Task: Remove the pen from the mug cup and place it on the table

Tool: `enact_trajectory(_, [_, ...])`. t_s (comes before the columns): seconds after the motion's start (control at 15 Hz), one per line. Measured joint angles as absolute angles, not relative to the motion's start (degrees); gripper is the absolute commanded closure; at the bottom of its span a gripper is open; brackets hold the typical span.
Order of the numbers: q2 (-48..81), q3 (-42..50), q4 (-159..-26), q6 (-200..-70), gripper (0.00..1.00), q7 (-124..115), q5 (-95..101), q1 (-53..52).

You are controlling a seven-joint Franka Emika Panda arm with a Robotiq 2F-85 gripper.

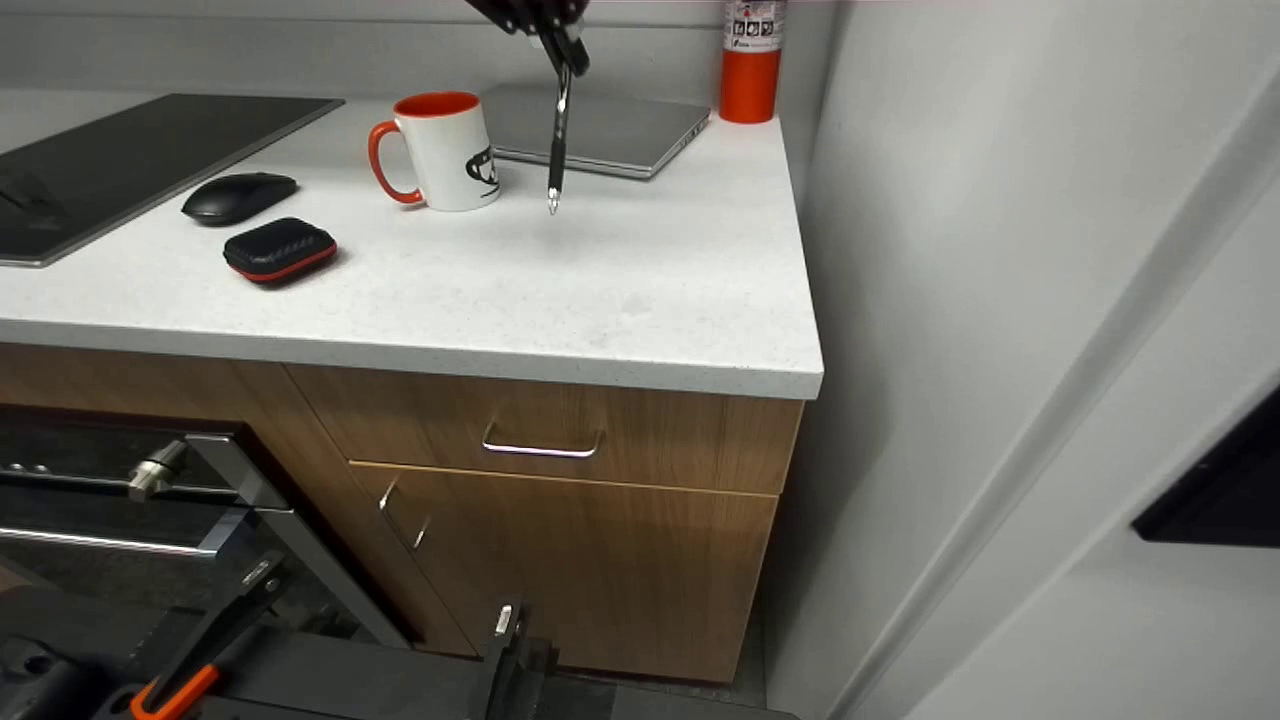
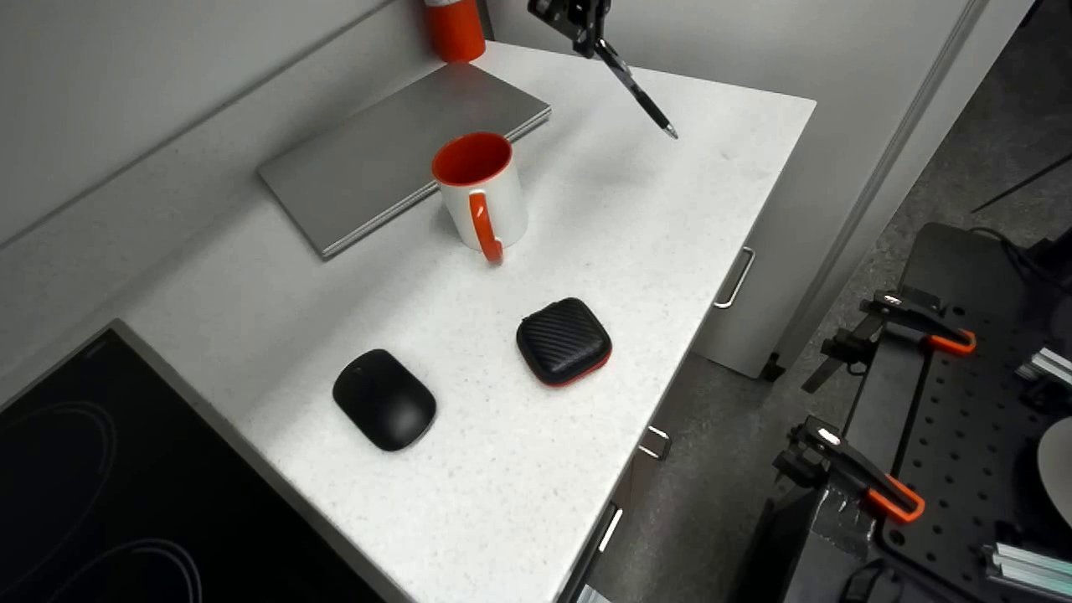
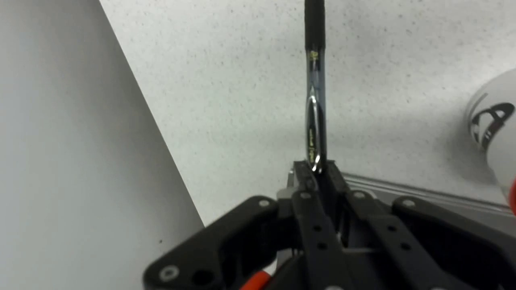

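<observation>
The black pen hangs point-down from my gripper, and its silver tip appears to be above the white table. The pen is tilted in an exterior view. In the wrist view the pen is held at its clip end between the fingertips of my gripper, which is shut on it. The white mug cup with red-orange handle and inside stands upright beside the pen, apart from it. It also shows in an exterior view and at the right edge of the wrist view.
A closed grey laptop lies behind the mug. A red canister stands at the back corner. A black mouse, a black case with red trim and a dark cooktop are on the mug's handle side. A grey wall borders the table's end.
</observation>
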State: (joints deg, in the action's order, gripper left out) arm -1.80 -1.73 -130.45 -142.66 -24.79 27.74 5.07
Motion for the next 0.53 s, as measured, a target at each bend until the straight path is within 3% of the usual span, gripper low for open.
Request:
enact_trajectory(0.4, [8.32,2.07,-128.56,-145.90,0.97,-34.74,32.31,4.54])
enact_trajectory(0.47, [9.76,2.69,-128.14,-147.04,0.65,-35.55,32.31,4.24])
enact_trajectory(0.53, [10.96,3.35,-127.67,-147.86,0.63,-36.25,32.31,3.82])
